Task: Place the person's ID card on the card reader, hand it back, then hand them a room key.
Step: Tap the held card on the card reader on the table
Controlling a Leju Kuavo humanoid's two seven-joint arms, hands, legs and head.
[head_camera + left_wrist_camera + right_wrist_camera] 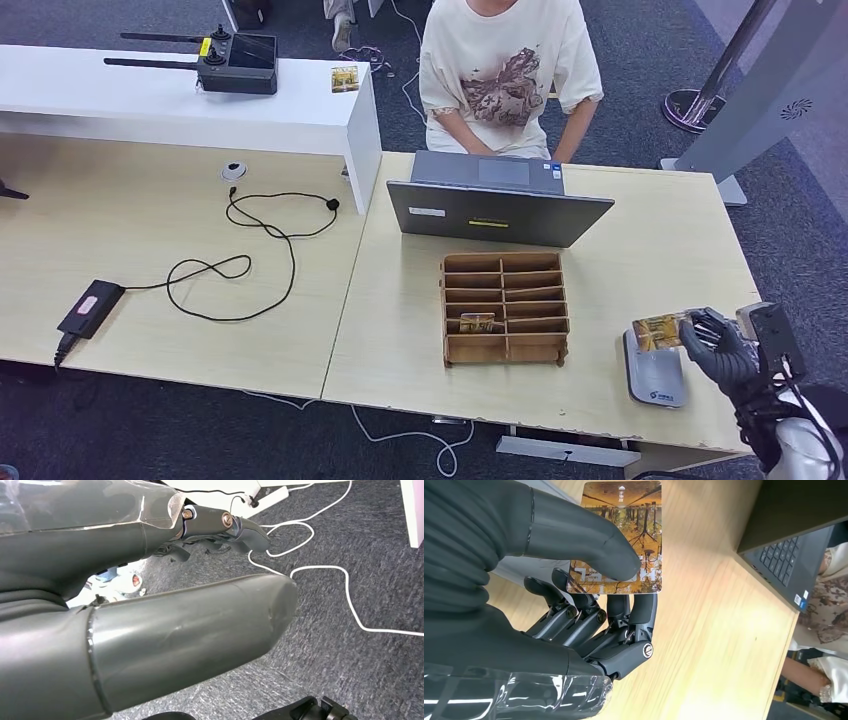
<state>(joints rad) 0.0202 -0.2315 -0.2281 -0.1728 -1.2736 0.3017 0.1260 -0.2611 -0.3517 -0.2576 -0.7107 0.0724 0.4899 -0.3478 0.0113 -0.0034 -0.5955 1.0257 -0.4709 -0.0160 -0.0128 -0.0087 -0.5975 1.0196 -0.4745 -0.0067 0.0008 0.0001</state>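
Right hand grips the ID card, thumb pressed on the card face, darker fingers curled beneath it. Card is held just above the far end of the grey card reader at the table's right front edge. Left hand hangs over dark carpet; its fingers look curled in, but whether it is clenched cannot be told. Farther in: wooden divided tray with one card in a compartment. Beyond, open laptop, person seated behind it.
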